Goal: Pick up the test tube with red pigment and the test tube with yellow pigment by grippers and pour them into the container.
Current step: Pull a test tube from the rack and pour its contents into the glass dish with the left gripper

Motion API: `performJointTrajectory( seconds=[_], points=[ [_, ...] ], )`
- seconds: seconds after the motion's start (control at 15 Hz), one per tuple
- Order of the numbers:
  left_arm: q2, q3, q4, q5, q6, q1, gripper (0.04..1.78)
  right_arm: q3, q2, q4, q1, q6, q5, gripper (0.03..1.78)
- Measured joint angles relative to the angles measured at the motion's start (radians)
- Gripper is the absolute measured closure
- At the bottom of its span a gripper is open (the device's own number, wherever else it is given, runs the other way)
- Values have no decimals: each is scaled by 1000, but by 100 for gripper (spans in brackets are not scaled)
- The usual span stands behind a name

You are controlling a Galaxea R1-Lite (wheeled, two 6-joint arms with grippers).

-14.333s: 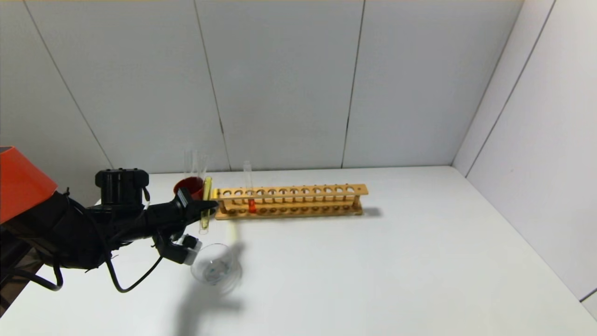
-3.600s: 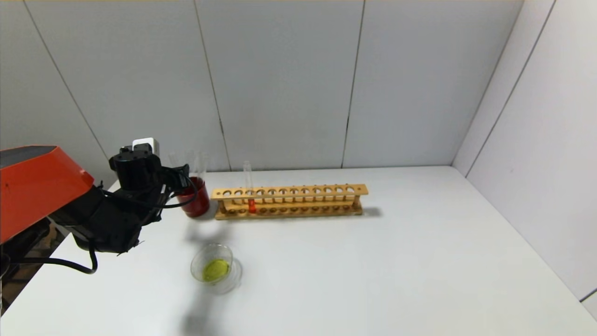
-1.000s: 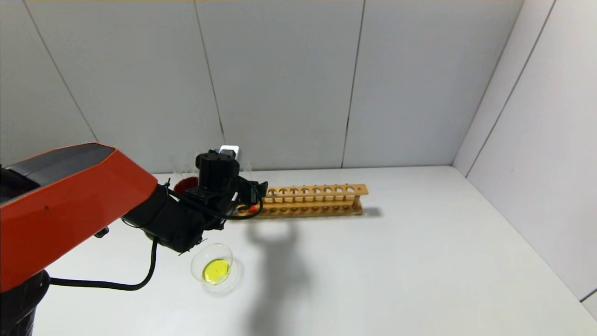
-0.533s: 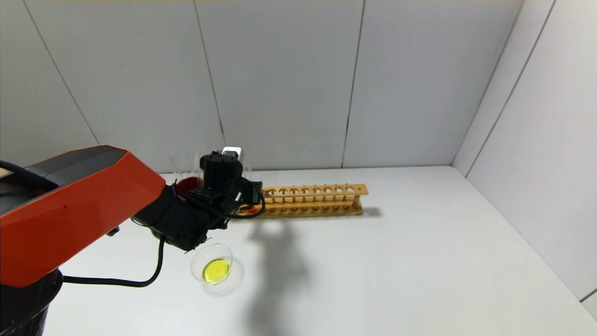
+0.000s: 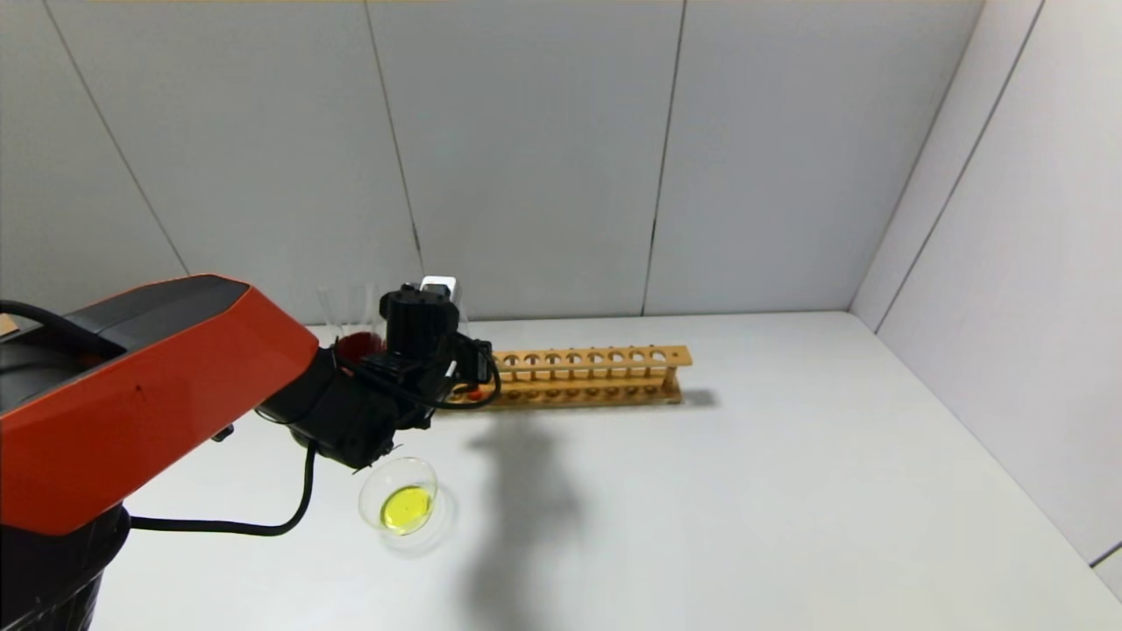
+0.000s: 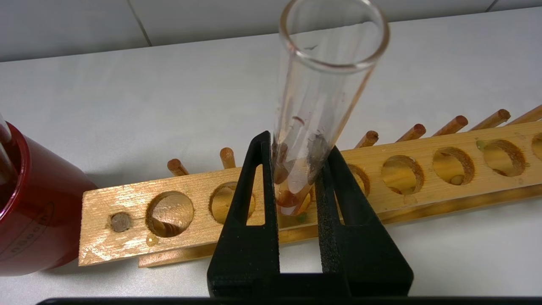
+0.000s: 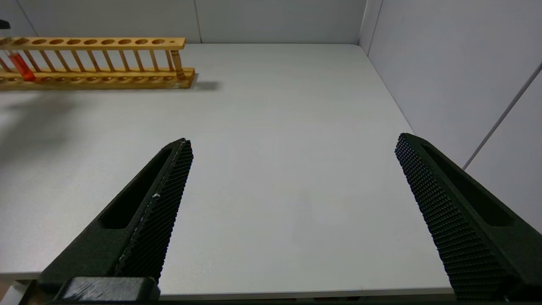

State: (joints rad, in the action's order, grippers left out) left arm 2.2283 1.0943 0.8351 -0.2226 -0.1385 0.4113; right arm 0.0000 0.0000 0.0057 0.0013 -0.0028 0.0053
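Note:
My left gripper (image 5: 465, 368) is at the left end of the wooden rack (image 5: 596, 377). In the left wrist view its jaws (image 6: 296, 144) are shut on the test tube with red pigment (image 6: 326, 84), one finger on each side. The tube stands upright in a rack hole, with red-orange liquid at its bottom (image 6: 288, 197). In the head view only its red end (image 5: 473, 394) shows past the gripper. The container (image 5: 428, 473) sits in front of the arm and holds yellow liquid. I cannot pick out the yellow tube. My right gripper (image 7: 292, 142) is open and empty above the table's near edge.
A dark red cup (image 5: 355, 346) with clear tubes in it stands just left of the rack; it also shows in the left wrist view (image 6: 29, 212). The rack (image 7: 106, 76) has several empty holes. Grey walls close in the table at the back and the right.
Over the last second my left gripper shifted slightly right and settled at the red tube in the rack. Before that, yellow liquid appeared in the dish and the yellow tube left the gripper.

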Motion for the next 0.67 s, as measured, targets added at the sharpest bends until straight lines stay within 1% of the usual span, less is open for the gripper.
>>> performJointTrajectory(
  seconds=[0.27,0.47,0.67],
  points=[
    [-39,0,-10,-1,7,3,152,0,0,0,0,0,0,6],
    [-113,9,-71,-7,9,3,152,0,0,0,0,0,0,6],
    [-215,12,-67,-37,67,1,152,0,0,0,0,0,0,6]
  ],
)
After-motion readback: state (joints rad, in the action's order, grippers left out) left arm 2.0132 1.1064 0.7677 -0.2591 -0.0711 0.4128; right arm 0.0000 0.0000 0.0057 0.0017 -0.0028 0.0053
